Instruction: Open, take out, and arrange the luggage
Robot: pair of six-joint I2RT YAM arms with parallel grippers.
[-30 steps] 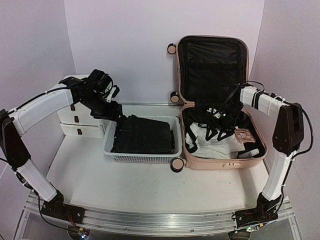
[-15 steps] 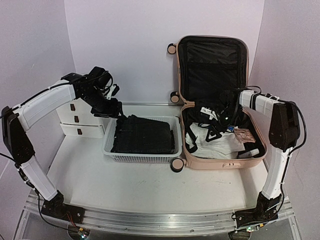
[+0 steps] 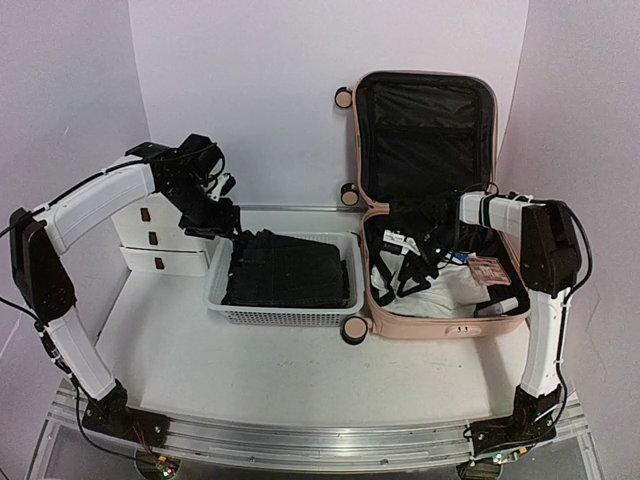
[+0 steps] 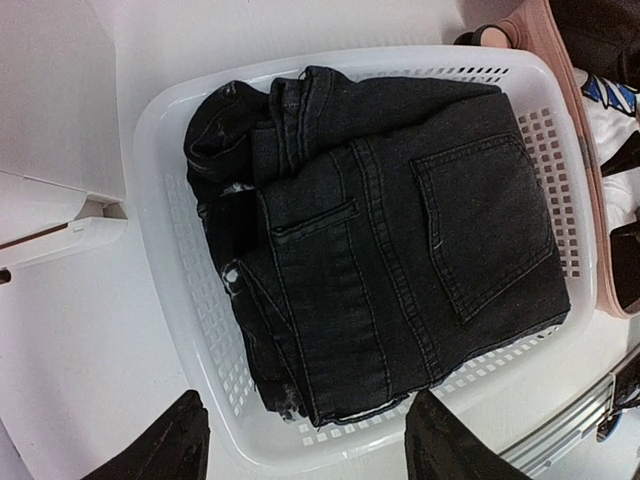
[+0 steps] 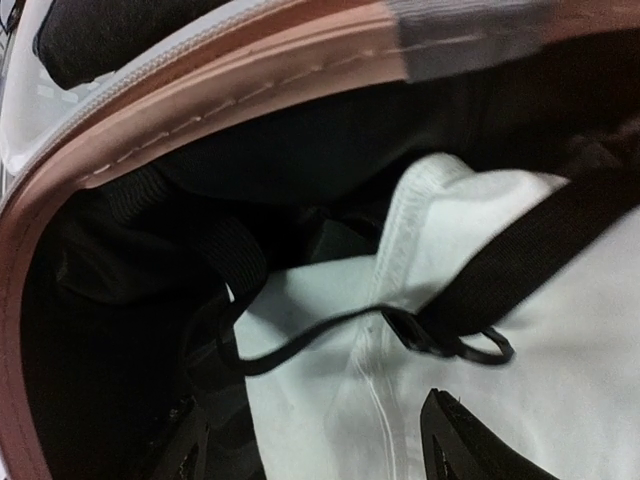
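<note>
Pink luggage (image 3: 430, 327) lies open, lid upright.

Pale lilac walls (image 3: 250, 80) enclose a white tabletop (image 3: 250, 370) with a white drawer unit (image 3: 150, 245).

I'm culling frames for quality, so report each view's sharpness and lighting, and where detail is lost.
Top external: even light, sharp, though the luggage has a black lining that swallows detail. Left wrist: crisp on the black jeans and white basket. Right wrist: too close, the pink rim smeared soft, the white cloth brighter and clearer.
</note>
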